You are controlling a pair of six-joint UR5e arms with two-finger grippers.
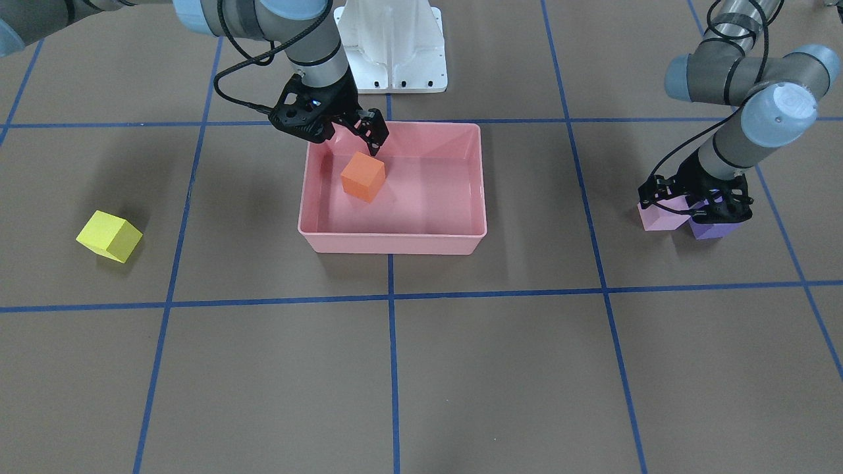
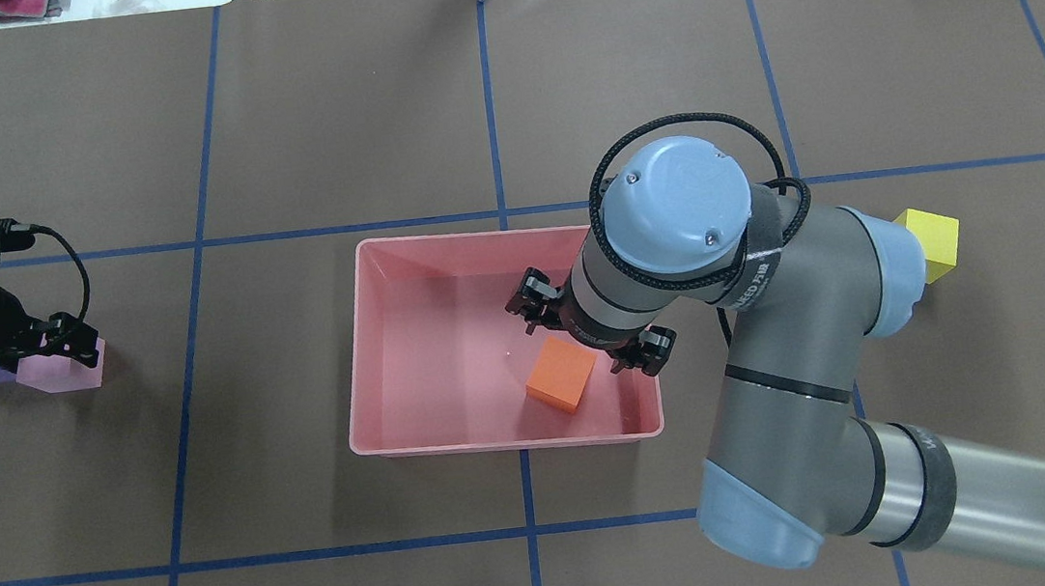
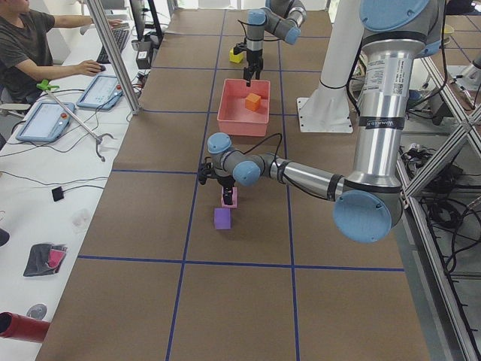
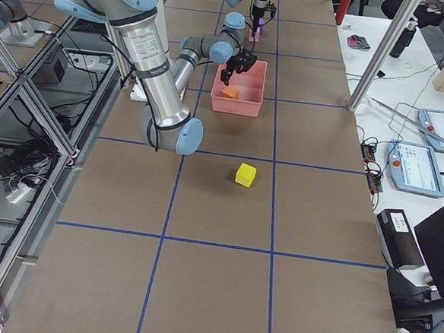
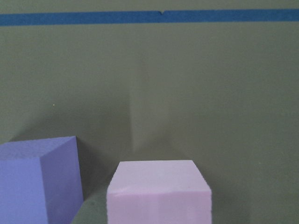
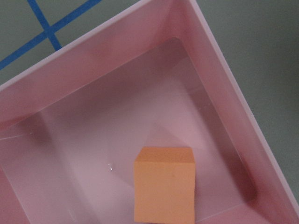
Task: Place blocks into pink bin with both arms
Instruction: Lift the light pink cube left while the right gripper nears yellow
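The pink bin stands mid-table. The orange cube lies loose inside it, also seen in the right wrist view. My right gripper hangs open just above the orange cube, over the bin's right-hand end. The yellow cube sits alone on the table on my right side. The light pink cube and the purple cube sit side by side on my left. My left gripper is down over the light pink cube with its jaws open; the cube rests on the table.
The white pedestal base stands just behind the bin. Blue tape lines grid the brown table. An operator and tablets sit at a side desk beyond the table's far edge.
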